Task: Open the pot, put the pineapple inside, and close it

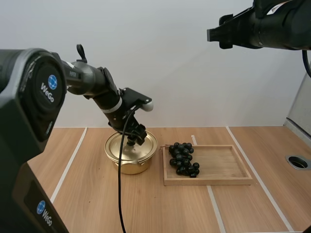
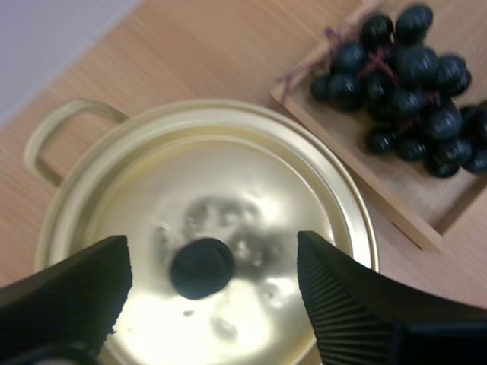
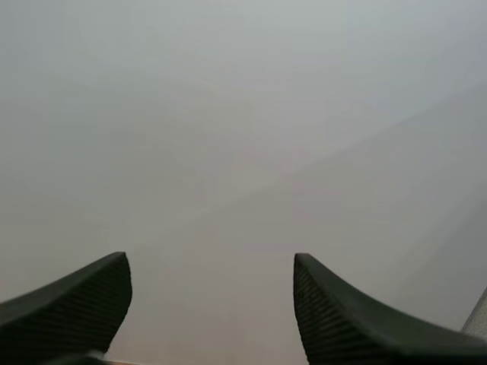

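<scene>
Pot [image 1: 130,158]: on the tabletop [image 1: 160,208], with its lid [image 2: 228,205] on and closed.
Left tool [image 2: 211,255]: directly over the pot, fingers spread wide either side of the lid's black knob [image 2: 202,268], gripping nothing.
Right tool [image 3: 211,262]: high above and well away from the pot, spread wide, empty.
Fruit: dark grapes [image 1: 182,159] on the wooden tray [image 1: 223,167] just beside the pot.
Progress: every step looks done; the pineapple is out of sight, likely in the closed pot.
</scene>
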You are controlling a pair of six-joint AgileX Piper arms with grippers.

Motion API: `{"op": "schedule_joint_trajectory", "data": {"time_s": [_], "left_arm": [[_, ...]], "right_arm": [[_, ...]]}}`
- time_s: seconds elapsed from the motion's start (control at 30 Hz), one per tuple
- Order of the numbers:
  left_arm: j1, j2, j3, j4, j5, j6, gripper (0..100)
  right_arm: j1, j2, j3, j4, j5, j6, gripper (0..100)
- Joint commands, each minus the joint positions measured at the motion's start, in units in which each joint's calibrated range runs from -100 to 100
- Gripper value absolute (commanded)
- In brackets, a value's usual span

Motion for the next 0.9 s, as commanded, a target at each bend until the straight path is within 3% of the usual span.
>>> {"op": "schedule_joint_trajectory", "data": {"time_s": [0.0,0.23,0.47,0.63,0.73,0.87], "left_arm": [[-0.18,-4.21,-3.68,-0.53,-8.90,-3.56,100],[1.20,-14.24,-9.94,-0.45,-23.26,-16.50,100],[3.58,-24.72,-9.28,-4.13,-27.53,-16.74,100],[5.80,-37.07,-2.37,-8.33,-40.76,-16.74,100],[6.34,-44.85,4.11,-7.66,-48.08,-16.74,100],[6.34,-55.98,13.68,-7.50,-48.72,-15.87,100]], "right_arm": [[-0.23,0.22,-0.02,-0.39,0.15,-0.13,100],[-0.23,2.56,-0.02,-2.84,2.31,-0.13,100],[-0.23,3.08,3.68,0.26,-3.81,-0.13,100],[-0.23,2.03,11.44,-0.39,-11.68,-2.35,100],[-0.23,1.63,16.54,-0.39,-17.08,-4.24,100],[-0.23,0.75,21.28,-0.01,-18.48,-4.39,100]]}}
